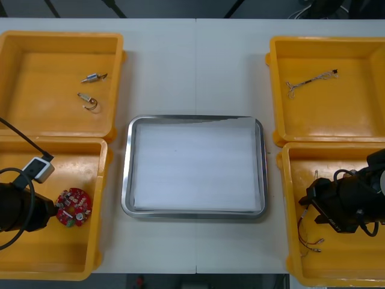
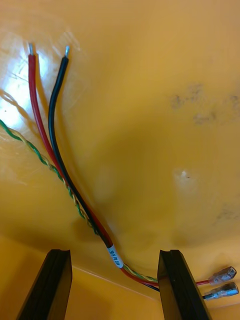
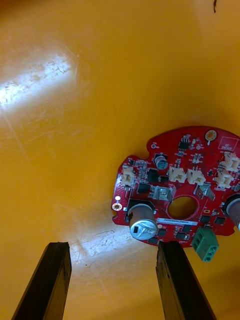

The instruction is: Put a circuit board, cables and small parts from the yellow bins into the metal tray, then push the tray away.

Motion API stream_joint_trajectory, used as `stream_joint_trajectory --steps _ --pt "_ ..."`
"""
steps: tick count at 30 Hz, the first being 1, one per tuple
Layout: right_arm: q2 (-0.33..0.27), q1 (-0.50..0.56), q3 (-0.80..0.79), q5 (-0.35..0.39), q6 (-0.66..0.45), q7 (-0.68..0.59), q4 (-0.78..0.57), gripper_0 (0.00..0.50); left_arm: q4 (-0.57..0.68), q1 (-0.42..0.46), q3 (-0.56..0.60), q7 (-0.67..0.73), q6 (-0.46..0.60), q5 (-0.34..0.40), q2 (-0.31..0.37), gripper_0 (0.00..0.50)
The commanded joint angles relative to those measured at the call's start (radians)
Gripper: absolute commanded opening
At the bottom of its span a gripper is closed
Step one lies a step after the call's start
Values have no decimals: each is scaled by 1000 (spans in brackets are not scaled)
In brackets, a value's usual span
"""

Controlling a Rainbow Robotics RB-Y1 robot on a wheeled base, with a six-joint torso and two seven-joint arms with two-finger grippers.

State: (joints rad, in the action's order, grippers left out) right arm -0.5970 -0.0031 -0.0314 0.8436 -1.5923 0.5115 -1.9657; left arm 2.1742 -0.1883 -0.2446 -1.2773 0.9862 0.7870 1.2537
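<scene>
A round red circuit board lies in the near-left yellow bin. My left gripper sits just beside it. In the left wrist view the gripper is open, and the board lies just past one fingertip, not between the fingers. My right gripper is low in the near-right yellow bin. It is open around a red and black cable with a white label, next to a twisted green and yellow cable. The metal tray, white inside, holds nothing.
The far-left bin holds two small metal parts. A thin cable lies in the far-right bin. Cable ends lie near the front of the near-right bin.
</scene>
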Motion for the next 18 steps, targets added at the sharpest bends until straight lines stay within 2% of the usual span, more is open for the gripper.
stream_joint_trajectory --steps 1,6,18 --pt "8 21 28 5 -8 51 -9 500 35 -22 -19 -11 -12 -8 -7 500" --pt "8 26 33 6 -15 51 -7 500 35 -17 -19 -10 -12 -12 -36 500" --pt "8 32 47 15 -26 45 5 500 35 -17 -21 -17 -27 -34 -37 500"
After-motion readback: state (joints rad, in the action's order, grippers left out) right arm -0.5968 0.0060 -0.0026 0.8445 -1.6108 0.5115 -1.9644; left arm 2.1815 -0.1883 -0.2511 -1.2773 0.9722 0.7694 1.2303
